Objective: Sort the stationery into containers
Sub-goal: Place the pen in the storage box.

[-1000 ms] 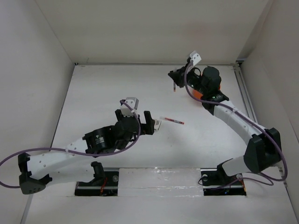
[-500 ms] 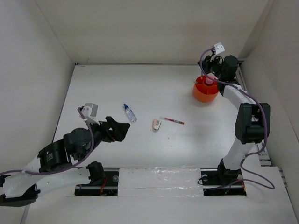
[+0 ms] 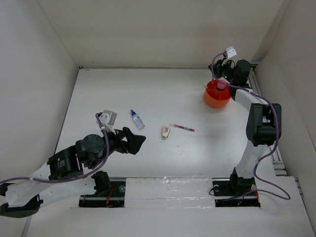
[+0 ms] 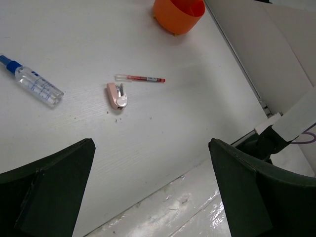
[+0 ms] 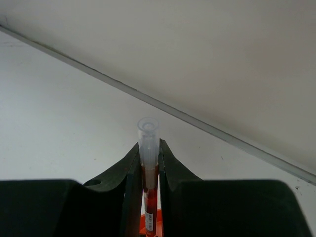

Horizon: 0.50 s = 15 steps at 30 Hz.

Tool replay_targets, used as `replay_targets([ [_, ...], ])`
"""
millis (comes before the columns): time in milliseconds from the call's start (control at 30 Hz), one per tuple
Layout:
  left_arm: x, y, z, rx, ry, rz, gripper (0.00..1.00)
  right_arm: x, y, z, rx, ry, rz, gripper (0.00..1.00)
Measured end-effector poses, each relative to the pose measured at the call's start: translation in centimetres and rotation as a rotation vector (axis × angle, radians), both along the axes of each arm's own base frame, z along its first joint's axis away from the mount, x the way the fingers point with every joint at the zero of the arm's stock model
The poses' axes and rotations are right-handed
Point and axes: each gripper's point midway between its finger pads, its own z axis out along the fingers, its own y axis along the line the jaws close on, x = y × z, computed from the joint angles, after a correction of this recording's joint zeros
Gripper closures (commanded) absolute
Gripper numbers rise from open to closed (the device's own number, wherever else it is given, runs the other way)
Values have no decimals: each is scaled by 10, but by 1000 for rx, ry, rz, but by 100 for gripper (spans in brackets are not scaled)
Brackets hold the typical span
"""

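The round orange tub (image 3: 217,96) stands at the far right. My right gripper (image 3: 222,79) hangs just over it, shut on a slim reddish tube (image 5: 148,133) with a pale cap, held upright between the fingers (image 5: 129,168). On the table lie a clear blue-capped tube (image 3: 137,119), a small pink-and-white piece (image 3: 166,132) and a thin red pen (image 3: 181,128). My left gripper (image 3: 137,141) is open and empty, near the front left, short of those three. Its wrist view shows the blue-capped tube (image 4: 32,84), pink piece (image 4: 117,95), red pen (image 4: 140,78) and tub (image 4: 177,12) beyond the open gripper (image 4: 151,145).
White walls close in the table on the left, back and right. A metal rail (image 3: 259,98) runs along the right edge beside the tub. The arm bases and a glossy strip (image 3: 168,187) line the near edge.
The right gripper swung from left of the tub to above it with the tube. The left arm drew back from the pink piece to the front left, then eased right again.
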Motion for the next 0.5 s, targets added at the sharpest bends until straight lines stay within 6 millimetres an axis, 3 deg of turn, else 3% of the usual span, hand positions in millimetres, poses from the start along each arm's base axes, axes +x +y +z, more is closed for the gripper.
replay_targets([
  [233, -6, 4, 9, -43, -25, -29, 0, 5, -1, -18, 1, 23, 2, 100],
  [367, -8, 8, 15, -72, -39, -36, 0, 5, 0, -17, 2, 17, 5, 92],
  [500, -9, 7, 16, -80, -44, -44, 0, 4, 0, -18, 5, 14, 6, 91],
])
